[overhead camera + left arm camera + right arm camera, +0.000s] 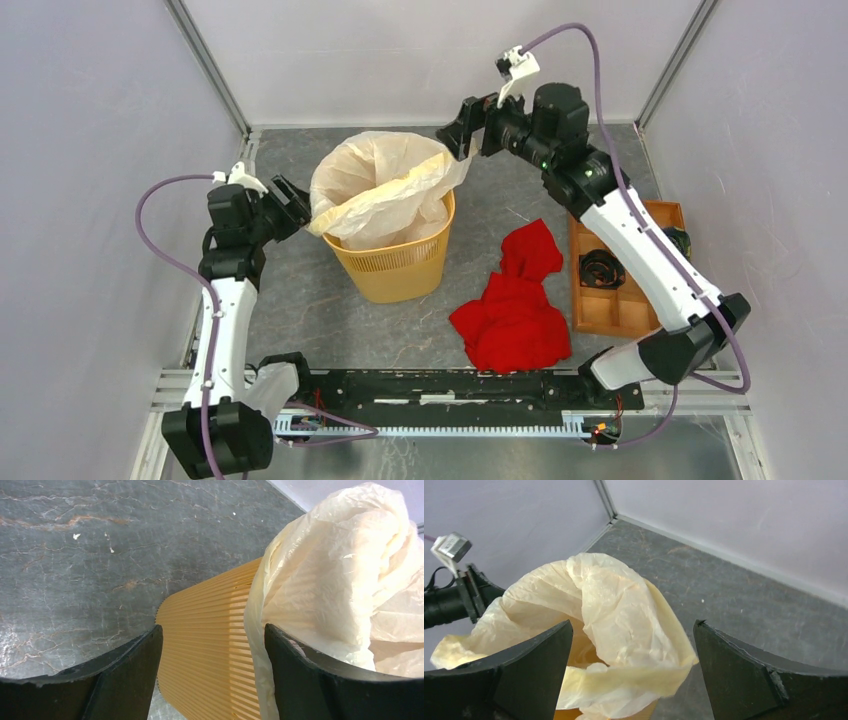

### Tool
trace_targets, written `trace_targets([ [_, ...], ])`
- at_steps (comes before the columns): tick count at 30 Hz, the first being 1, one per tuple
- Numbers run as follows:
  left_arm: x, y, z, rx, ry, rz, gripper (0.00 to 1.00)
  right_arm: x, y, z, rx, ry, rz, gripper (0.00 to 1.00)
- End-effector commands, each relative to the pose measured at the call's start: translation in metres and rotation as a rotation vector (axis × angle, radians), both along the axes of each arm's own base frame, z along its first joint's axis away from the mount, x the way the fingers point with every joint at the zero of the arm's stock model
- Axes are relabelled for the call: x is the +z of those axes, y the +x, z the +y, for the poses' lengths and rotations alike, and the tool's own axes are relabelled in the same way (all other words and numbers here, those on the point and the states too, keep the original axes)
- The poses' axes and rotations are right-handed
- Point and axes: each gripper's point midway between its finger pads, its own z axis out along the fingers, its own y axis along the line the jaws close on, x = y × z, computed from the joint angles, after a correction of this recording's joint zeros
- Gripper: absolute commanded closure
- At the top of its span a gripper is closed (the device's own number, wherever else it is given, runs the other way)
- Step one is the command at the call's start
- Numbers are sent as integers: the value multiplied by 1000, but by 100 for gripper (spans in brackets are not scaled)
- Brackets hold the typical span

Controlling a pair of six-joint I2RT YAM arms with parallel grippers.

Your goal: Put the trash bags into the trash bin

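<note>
The cream-white translucent trash bag sits bunched in the mouth of the yellow-orange trash bin and billows above its rim. My left gripper is open at the bin's left rim; in the left wrist view its jaws stand either side of the bin's ribbed wall and the bag's edge. My right gripper is open just above the bag's far right corner; in the right wrist view the bag lies between the spread jaws, not clamped.
A red cloth heap lies right of the bin. A brown wooden compartment tray with a black item stands at the right, partly under the right arm. Grey walls close in the left, back and right sides.
</note>
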Motion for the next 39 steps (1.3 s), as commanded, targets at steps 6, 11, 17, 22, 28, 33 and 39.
trace_targets([
  [6, 20, -9, -19, -75, -58, -94, 19, -18, -25, -39, -428, 196, 115, 2],
  [11, 18, -10, -20, -84, -60, -93, 19, -34, -35, -27, -449, 217, 228, 2],
  [17, 21, -13, -21, -93, -55, -96, 19, -39, -58, -10, -391, 289, 273, 8],
  [22, 18, -14, -22, -96, -57, -92, 19, -44, -77, -15, -351, 315, 270, 40],
  [28, 23, -18, -24, -105, -62, -88, 18, -59, -95, -19, -300, 302, 285, 59],
  [33, 34, -31, -21, -72, -54, -77, 15, -69, -110, -15, -211, 343, 273, 74],
  [39, 41, -47, -20, -27, -80, -63, 10, -81, -121, -9, -133, 335, 263, 80],
])
